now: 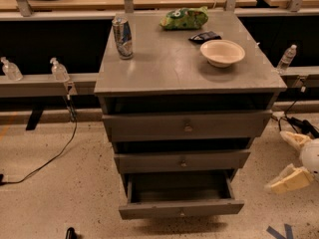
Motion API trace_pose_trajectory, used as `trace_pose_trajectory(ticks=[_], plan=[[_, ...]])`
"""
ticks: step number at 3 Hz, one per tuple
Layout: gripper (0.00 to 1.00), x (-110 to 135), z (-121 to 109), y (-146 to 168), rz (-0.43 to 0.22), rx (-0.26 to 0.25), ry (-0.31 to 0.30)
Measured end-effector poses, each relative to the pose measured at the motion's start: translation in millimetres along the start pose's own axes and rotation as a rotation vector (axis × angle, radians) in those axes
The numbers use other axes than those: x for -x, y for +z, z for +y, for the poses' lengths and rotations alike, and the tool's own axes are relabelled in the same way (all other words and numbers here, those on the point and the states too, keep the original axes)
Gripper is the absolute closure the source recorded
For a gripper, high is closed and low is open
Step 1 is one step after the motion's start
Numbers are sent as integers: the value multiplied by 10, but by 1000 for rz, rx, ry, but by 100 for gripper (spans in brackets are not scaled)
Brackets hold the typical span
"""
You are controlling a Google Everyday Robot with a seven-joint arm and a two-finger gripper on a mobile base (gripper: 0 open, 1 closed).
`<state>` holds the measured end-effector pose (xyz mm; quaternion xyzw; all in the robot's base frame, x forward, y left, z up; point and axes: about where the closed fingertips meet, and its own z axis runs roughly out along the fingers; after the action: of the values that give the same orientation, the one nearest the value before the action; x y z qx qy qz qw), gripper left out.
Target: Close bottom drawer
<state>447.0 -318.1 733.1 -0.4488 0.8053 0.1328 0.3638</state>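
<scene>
The grey cabinet (149, 78) has three drawers. The bottom drawer (181, 209) is pulled out, showing its empty inside (177, 187); its slim front carries a tiny round knob. The middle drawer (182, 161) and top drawer (187, 127) stick out slightly. My gripper (292, 161) is low at the right edge of the view, to the right of the bottom drawer and apart from it. Its two cream fingers (289, 179) are spread open with nothing between them.
On the cabinet top stand a can (122, 37), a green chip bag (184, 18), a dark packet (205, 36) and a white bowl (222, 52). Bottles sit on rails behind. Cables (50, 156) lie on the speckled floor at left and right.
</scene>
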Motion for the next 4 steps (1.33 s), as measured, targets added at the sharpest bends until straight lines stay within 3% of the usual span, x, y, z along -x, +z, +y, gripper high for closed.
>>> trace_pose_trajectory(ticks=[1, 2, 3, 4], plan=[[0, -196, 24, 211, -24, 36, 19], [0, -196, 24, 211, -24, 36, 19], [0, -175, 119, 546, -43, 151, -5], [0, -141, 337, 1253, -36, 297, -75]])
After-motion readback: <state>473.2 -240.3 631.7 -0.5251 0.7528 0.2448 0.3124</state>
